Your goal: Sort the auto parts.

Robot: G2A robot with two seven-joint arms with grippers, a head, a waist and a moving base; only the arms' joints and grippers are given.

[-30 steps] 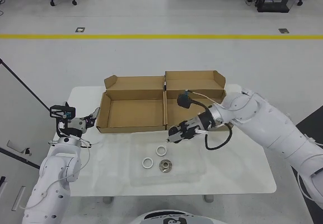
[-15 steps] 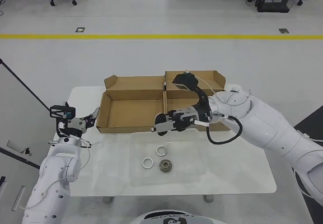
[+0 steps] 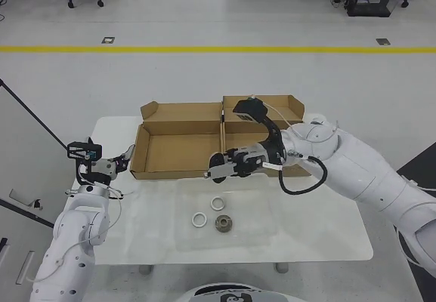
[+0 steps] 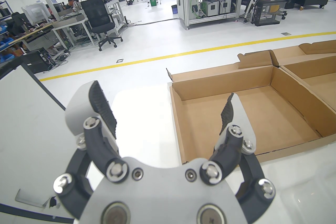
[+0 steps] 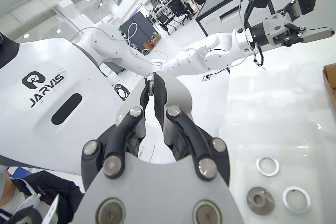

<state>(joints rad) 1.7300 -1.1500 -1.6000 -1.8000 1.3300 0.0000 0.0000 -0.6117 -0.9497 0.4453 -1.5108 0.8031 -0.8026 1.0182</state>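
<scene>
Now right claw (image 3: pixel 211 173) has swung its threaded part (image 5: pixel 150 85) from tray (image 3: pixel 255 223) to left box (image 3: pixel 176 155).
We see it pinched above the box's front wall; left claw (image 4: pixel 162 89) spread at the desk's (image 3: pixel 316 234) left edge; move to the right box likely next.

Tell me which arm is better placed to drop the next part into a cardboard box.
Right. The right arm's fingers are shut on a small threaded part at the front wall of the boxes. The left arm's fingers are open and empty, off at the side of the table.

Right hand (image 5: pixel 151 86) pinched tight, left hand (image 4: pixel 162 104) spread wide.
</scene>
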